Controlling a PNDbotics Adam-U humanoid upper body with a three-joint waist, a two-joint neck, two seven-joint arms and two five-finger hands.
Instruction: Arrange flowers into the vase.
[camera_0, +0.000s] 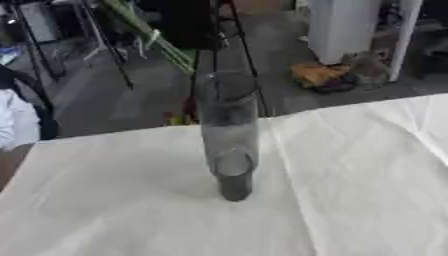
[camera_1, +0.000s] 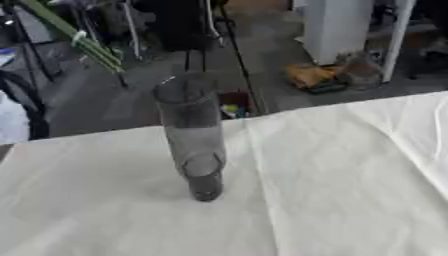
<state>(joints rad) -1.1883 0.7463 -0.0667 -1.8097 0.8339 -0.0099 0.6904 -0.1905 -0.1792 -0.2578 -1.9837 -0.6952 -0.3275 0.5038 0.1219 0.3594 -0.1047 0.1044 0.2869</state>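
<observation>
We see the vase upright mid-surface, mouth up. Green flower stems slant above and left of its rim, long axis tilted. No hand shows, so we cannot tell what the fingers do.

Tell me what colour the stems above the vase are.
Green. The stems slant in from the upper left above the clear glass vase; the right eye view shows them best.

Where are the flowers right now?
Only green stems show, slanting in the air at the upper left, above and nearer the camera than the empty glass vase standing on the white tablecloth.
</observation>
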